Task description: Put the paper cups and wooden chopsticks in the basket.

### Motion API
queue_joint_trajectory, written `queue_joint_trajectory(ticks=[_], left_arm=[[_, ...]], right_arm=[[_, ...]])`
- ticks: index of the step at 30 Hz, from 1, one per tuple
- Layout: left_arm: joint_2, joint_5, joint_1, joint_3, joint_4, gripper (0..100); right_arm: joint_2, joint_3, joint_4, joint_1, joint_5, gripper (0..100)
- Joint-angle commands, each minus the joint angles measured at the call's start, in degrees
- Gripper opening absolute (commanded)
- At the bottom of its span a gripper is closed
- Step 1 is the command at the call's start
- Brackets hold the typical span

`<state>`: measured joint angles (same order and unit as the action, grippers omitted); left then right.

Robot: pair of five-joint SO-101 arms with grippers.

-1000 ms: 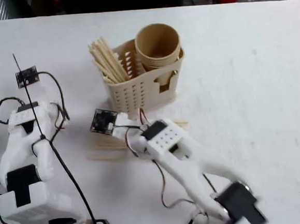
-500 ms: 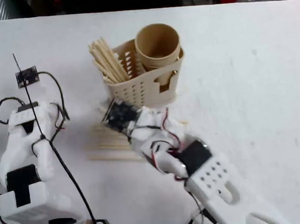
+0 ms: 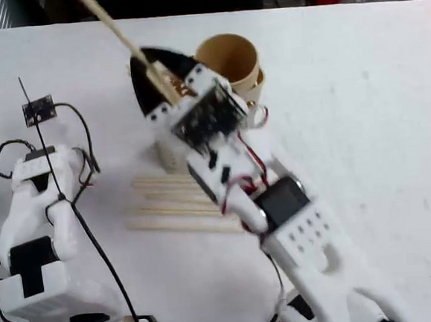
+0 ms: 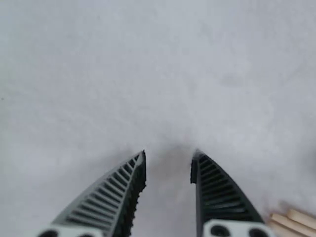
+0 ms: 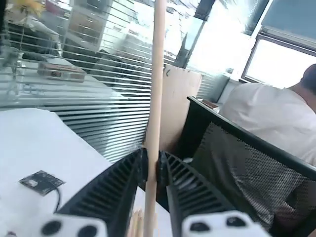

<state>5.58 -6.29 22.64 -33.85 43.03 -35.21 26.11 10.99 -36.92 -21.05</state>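
**Right tool lifts one chopstick over the basket**

A second ago the right arm was bent low over the sticks lying on the counter. Half a second ago it was at the foot of the basket. It has since swung up, and the right tool now hangs above the basket, covering most of its near side. Its jaws are closed on a single wooden chopstick, which slants up and away from the tool toward the far edge of the counter. In the right wrist view the same chopstick stands straight up between the ribbed jaws of the right tool.

The stacked paper cups sit in the basket just beside the tool, on its far side, where they were before. The bundle of sticks that showed in the basket earlier is now hidden behind the tool.

The loose chopsticks lie flat in a row on the counter below the raised tool, in front of the basket.

The left arm has not moved. The left tool points down at the bare counter with its jaws apart and nothing between them. A few stick ends lie near it.
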Motion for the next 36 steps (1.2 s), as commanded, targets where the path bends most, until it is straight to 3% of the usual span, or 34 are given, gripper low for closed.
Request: queue_joint_trajectory(ticks=[1,7,15,17,21,23,28,33,36], left_arm=[[-0.22,-0.35,-0.4,0.35,-1.32,17],[-0.22,-0.35,-0.48,0.44,-1.32,17],[-0.22,-0.35,-0.48,0.44,-1.32,17],[-0.22,-0.35,-0.48,0.44,-1.32,17],[-0.22,-0.35,-0.48,0.44,-1.32,17],[-0.22,-0.35,-0.48,0.53,-1.32,17],[-0.22,-0.35,-0.48,0.53,-1.32,17],[-0.22,-0.35,-0.4,0.53,-1.32,17],[-0.22,-0.35,-0.4,0.53,-1.32,17]], right_arm=[[4.97,-2.29,-7.08,2.07,0.62,1.8],[12.18,4.4,-19.03,5.58,8.53,1.6],[15.43,5.54,-19.12,7.16,9.41,2.4],[15.16,5.36,-17.8,6.9,9.41,7.4],[15.16,4.31,-8.92,6.73,9.41,24.6],[15.16,2.99,-3.56,6.73,9.41,27.2],[10.42,-0.97,8.04,6.64,9.41,21.3],[-2.42,-2.64,24.66,2.86,9.05,1.3],[-10.24,-3.16,35.21,0.22,6.15,5.8]])
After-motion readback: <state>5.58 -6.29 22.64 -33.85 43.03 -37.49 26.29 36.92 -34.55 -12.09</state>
